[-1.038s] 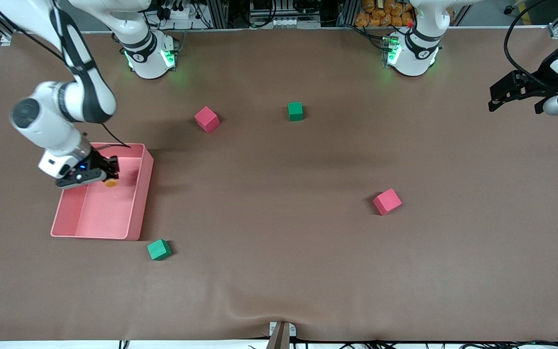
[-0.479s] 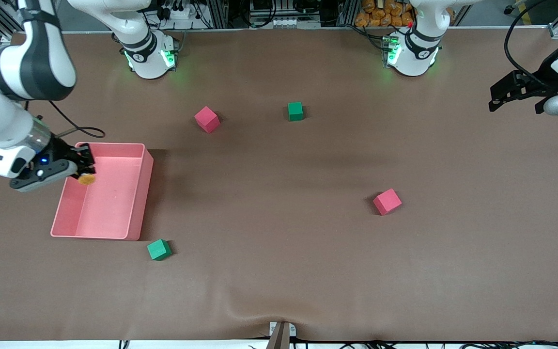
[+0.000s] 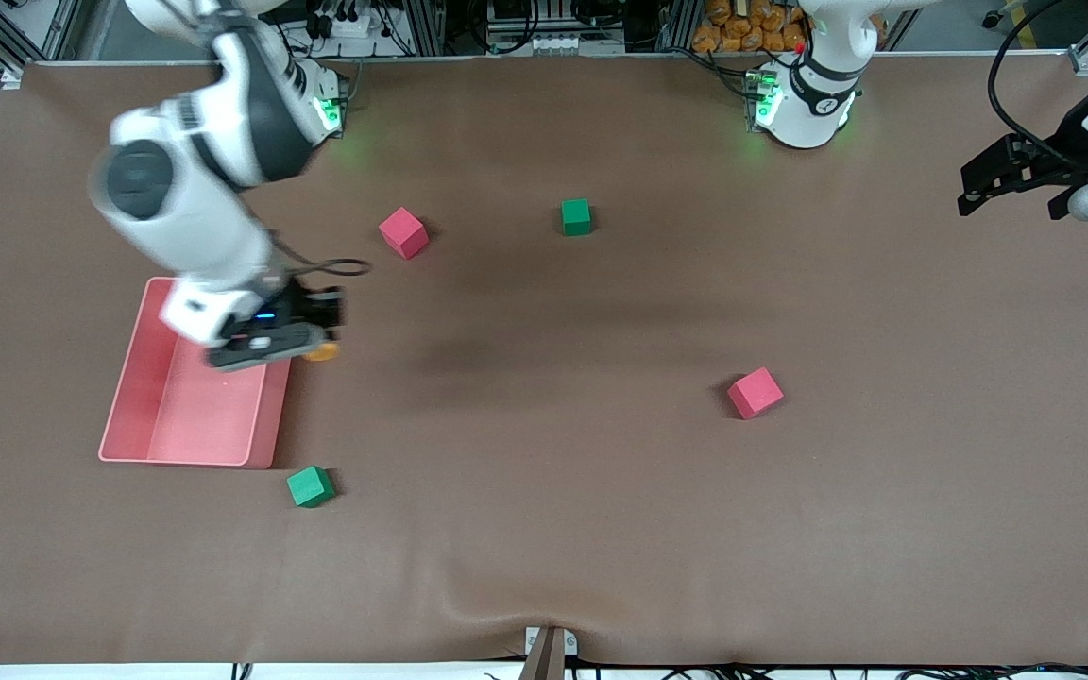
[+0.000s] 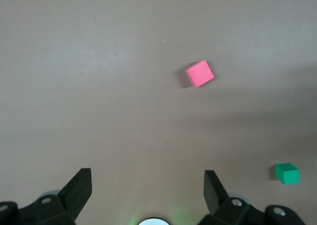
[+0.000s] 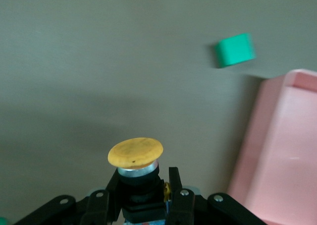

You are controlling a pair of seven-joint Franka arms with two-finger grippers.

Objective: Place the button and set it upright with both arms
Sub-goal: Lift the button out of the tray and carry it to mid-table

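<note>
Two grippers show, and only one carries anything. The right gripper [image 3: 313, 332] hangs over the bare brown table [image 3: 544, 529] just past the long wall of the pink tray [image 3: 265, 430], on the side toward the left arm's end. Its fingers [image 5: 174, 185] are clamped on the black body of the button [image 5: 136, 158], whose round orange cap [image 3: 321, 353] pokes out past the fingertips. In the right wrist view the cap sits level on a silver collar, with table beneath it and the tray's corner off to one side.

From the button in the front view, a green cube [image 3: 310, 486] lies at about 6 o'clock, just off the tray's near corner; a pink cube [image 3: 403, 232] sits at about 1 o'clock, and a second green cube [image 3: 576, 216] at about 2 o'clock. A second pink cube [image 3: 755, 392] rests at roughly 3 o'clock, well apart.

The left gripper [image 3: 1011, 175] waits in the air over the table's edge at the left arm's end, its fingers [image 4: 79, 188] spread wide with nothing between them.
</note>
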